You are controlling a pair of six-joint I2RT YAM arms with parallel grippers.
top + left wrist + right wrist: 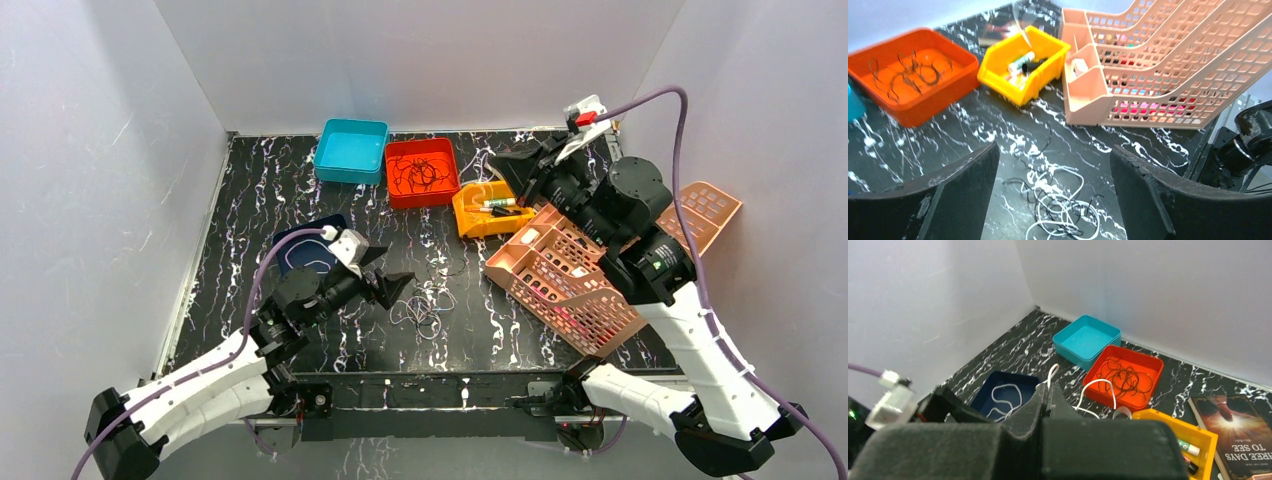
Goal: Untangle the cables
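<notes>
Hovering well above my end of the black marbled tabletop (300, 190), my left pincer (392, 275) (1054, 152) has its jaws spread wide, nothing between them. Just beyond its fingertips the loose cables (425, 310) (1058, 210) lie flat on the tabletop: white and black strands looped over one another in one small heap, apart from every container. One thin black strand runs out of the heap toward the far side. Left of that pincer sits a navy tray (300, 250) (980, 395) with a coiled white cable (312, 262) (1005, 397) inside. To the right, the pink mesh baskets (570, 285) (1173, 65) stand upright, with small coloured items showing through the mesh that I cannot identify. Farther back, a yellow bin (470, 215) (1023, 80) touches the baskets' corner and holds a marker and other small items. My right pincer (512, 168) (1048, 390) hangs above that bin, jaws pressed together, pinching a white cable (1098, 385) that arcs out in loops past the fingertips. Behind it, the orange tray (395, 190) (923, 107) (1153, 375) holds a nest of black cables (420, 172) (913, 75) (1123, 375). A teal tray (352, 150) (1088, 340) stands touching its left side, near the back wall. A book (1238, 425) lies flat beside the yellow bin, seen from both wrists.
</notes>
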